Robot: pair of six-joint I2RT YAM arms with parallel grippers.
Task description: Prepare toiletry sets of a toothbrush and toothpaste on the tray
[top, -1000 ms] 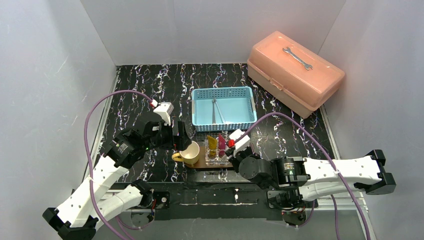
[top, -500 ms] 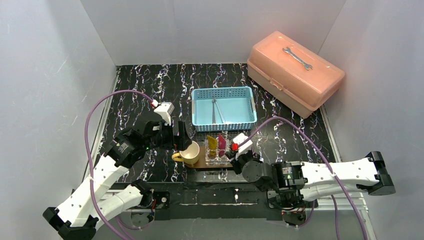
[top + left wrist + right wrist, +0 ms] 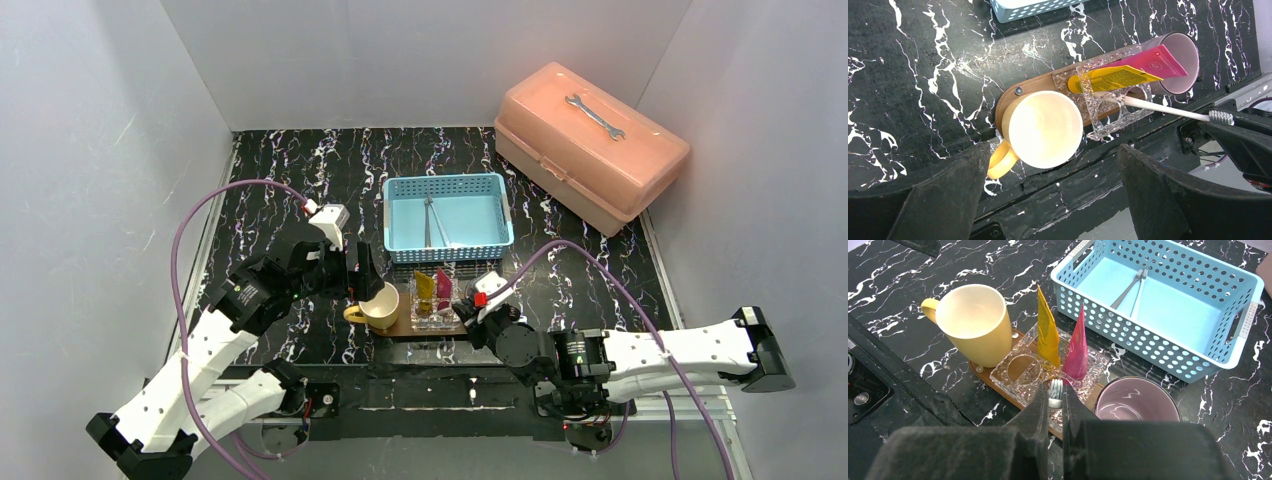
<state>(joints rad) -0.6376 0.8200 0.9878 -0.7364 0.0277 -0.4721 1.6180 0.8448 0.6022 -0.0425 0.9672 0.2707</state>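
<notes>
1. The toothbrush [image 3: 1168, 110] is being gripped at its bristle end by the right pincer [image 3: 1055, 399], which is closed on it. Its handle is being angled into the holder [image 3: 1108, 125].
2. The holder is being carried on the tray [image 3: 1020, 95], between a yellow cup [image 3: 1040, 129] and a mauve cup [image 3: 1180, 55].
3. A yellow tube [image 3: 1113, 79] and a pink tube [image 3: 1153, 62] of toothpaste are being propped upright in the holder.
4. The left pincer [image 3: 1053, 155] is being held wide open above the yellow cup, gripping nothing.
5. Two more brushes [image 3: 1130, 287] are being seen lying in the basket [image 3: 1228, 347], behind the tray on the bench [image 3: 973, 265].
</notes>
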